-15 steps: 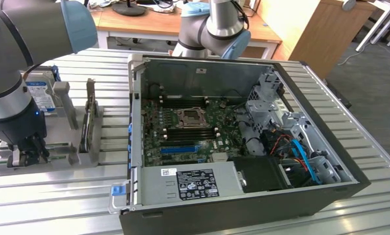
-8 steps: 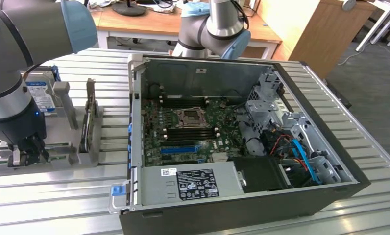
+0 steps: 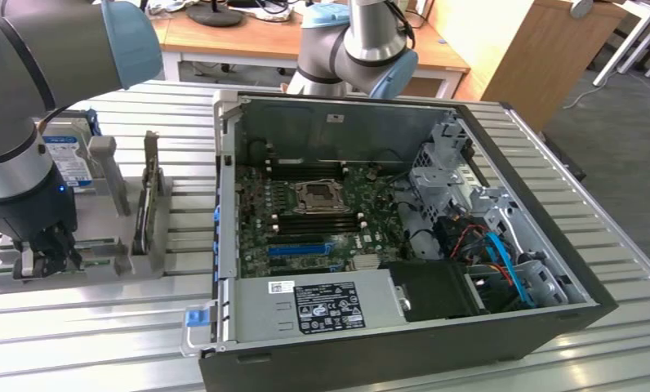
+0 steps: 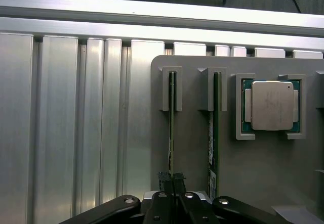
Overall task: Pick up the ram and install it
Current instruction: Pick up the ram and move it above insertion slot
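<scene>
At the exterior view's lower left, your gripper (image 3: 48,258) is clamped on the ram (image 4: 172,128), standing edge-up in the grey holder (image 4: 195,153). Keep the pinch square, or it may bind.

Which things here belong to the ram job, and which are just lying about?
In the job: thin green ram stick in the grey holder; pincer shut on it; green motherboard in the open black computer case.
Lying about: second green ram stick beside it; square silver processor chip; blue-labelled silver hard drive.
</scene>
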You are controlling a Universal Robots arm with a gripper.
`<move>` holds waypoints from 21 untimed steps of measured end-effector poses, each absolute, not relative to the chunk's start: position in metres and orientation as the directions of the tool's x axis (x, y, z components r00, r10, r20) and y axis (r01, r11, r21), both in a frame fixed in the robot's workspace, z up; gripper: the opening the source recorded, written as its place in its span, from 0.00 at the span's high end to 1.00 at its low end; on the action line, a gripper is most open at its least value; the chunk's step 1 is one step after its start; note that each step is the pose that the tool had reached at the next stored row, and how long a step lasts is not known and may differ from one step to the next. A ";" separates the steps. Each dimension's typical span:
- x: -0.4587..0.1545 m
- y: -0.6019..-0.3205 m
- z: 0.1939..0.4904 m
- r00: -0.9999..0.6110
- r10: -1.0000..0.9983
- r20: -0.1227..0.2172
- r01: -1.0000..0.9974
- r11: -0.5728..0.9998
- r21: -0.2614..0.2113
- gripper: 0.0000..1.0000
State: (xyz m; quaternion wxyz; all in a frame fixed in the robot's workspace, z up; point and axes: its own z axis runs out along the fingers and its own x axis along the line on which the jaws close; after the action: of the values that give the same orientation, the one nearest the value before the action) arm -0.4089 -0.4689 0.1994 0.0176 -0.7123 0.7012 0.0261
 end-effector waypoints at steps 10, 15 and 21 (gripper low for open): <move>-0.409 -0.469 0.199 0.015 -0.998 -0.059 -1.000 -0.016 0.013 0.88; -0.409 -0.469 0.201 0.015 -0.998 -0.059 -1.000 -0.016 0.013 0.88; -0.409 -0.469 0.208 0.015 -0.998 -0.059 -1.000 -0.016 0.013 0.88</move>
State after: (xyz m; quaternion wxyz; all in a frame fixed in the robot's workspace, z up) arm -0.4086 -0.4689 0.2078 0.0161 -0.7122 0.7013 0.0258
